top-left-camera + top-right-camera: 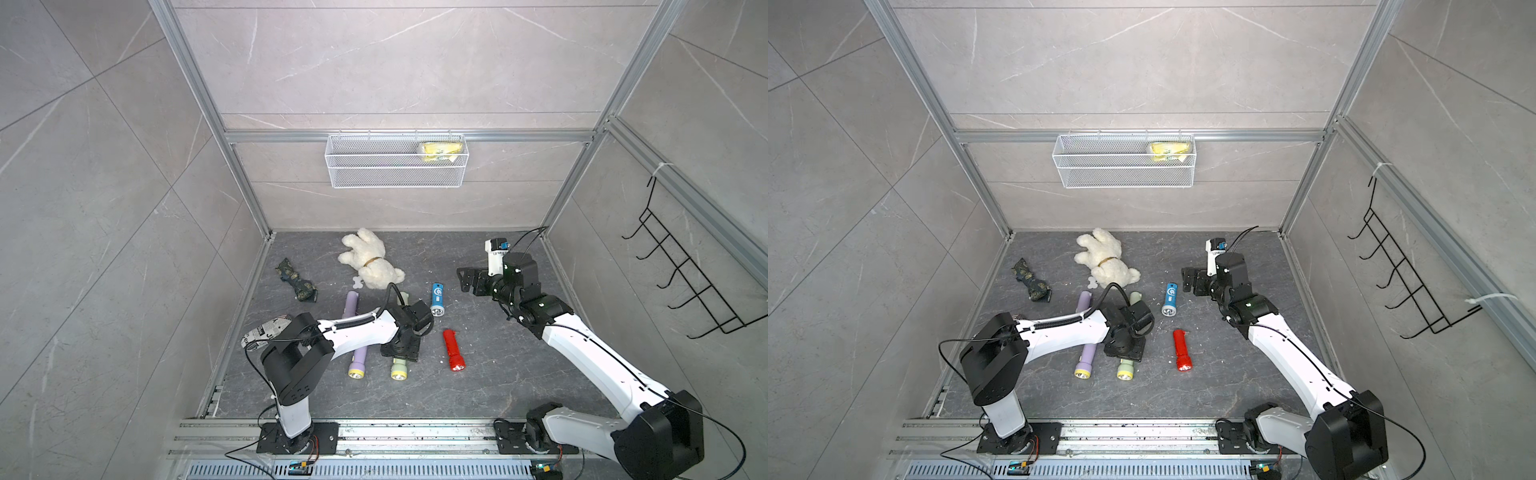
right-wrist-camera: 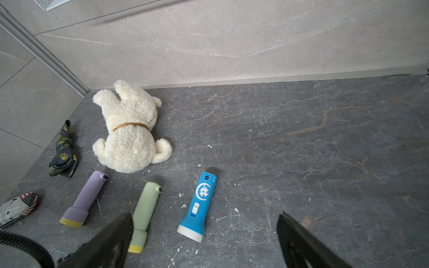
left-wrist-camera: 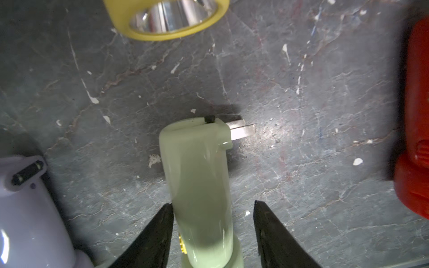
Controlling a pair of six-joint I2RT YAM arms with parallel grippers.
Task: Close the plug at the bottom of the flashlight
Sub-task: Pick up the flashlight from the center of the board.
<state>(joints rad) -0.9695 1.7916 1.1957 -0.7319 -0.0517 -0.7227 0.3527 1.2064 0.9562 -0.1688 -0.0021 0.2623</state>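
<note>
Green flashlight (image 1: pixel 398 369): lying flat on the dark surface (image 1: pixel 498 374); yellow-rimmed head toward the arm bases, tail toward the back wall; between the purple flashlight (image 1: pixel 351 305) and the red flashlight (image 1: pixel 453 350) in both top views; tail half hidden there under the left wrist.
Plug (image 3: pixel 241 131): metal prongs standing out sideways from the tail end, as seen by the left wrist camera; not folded in (a small black pin (image 3: pixel 209 119) sits at the corner of the tail).
Left jaws: set on either side of the green body near its head; one right against the plastic, the other with a clear gap; not pinching.
Left arm (image 1: pixel 361 332): stretched low across the purple flashlight; wrist pointing down.
Right jaws: spread wide, holding nothing; hanging over the back right part of the surface in both top views.
Blue flashlight (image 1: pixel 437 299): near a second green flashlight but apart from it; white head toward the bases.
Plush dog (image 1: pixel 372 259): white, lying behind the flashlights; brown collar showing.
Patterned cloth bundle (image 1: pixel 296 280): near the left wall.
Newsprint pouch (image 1: pixel 259 332): partly under the left arm.
Wire basket (image 1: pixel 395 166): hung on the back wall; yellow packet (image 1: pixel 440 150) in its right end.
</note>
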